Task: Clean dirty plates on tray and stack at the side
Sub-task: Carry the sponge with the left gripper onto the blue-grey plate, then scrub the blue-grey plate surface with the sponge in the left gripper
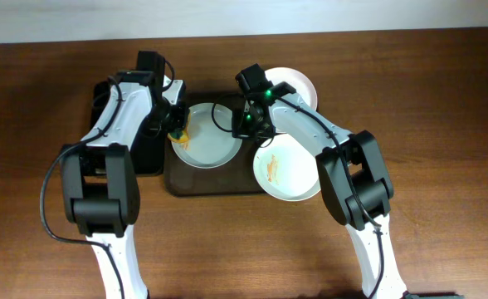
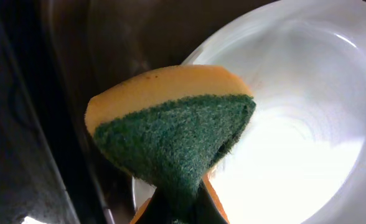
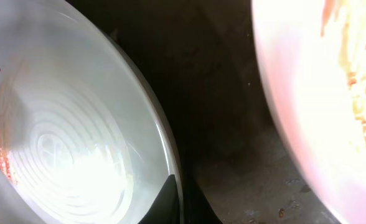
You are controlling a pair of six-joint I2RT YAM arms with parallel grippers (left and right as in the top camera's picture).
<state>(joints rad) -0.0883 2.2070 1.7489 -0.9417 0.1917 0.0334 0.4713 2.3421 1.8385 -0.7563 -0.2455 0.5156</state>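
Under both arms you have a brown wood-grain table [image 1: 443,100], with a pale strip of wall [image 1: 244,15] along its far edge. On it, count one dark brown tray [image 1: 215,181], three white plates, one sponge and one black bin [image 1: 150,156].

Your left gripper [image 1: 178,129] is clamped on the sponge [image 2: 170,137], which is folded with its green scouring face outward and its orange-yellow body behind. The middle plate [image 1: 204,141] lies on the tray just to the inner side of this gripper. The sponge hangs over that plate's rim, beside a small orange smear; you cannot tell from these views whether it touches the plate. The bin sits on the outer side of the same gripper, right against the tray and largely hidden by the arm.

Your right gripper [image 1: 248,126] is at the opposite rim of the middle plate. In the wrist view the rim runs between its dark fingertips [image 3: 165,200], one over the plate's inside and one outside, so it looks pinched shut on the rim. Faint reddish marks show on the far side of that plate's ribbed floor.

On the outer side of the right gripper, the streaked plate [image 1: 287,170] carries orange-brown streaks and overhangs the tray's edge, with bare tray between it and the middle plate. The far plate [image 1: 300,81] lies beyond the right gripper, partly over the tray's far edge, partly covered by the arm.
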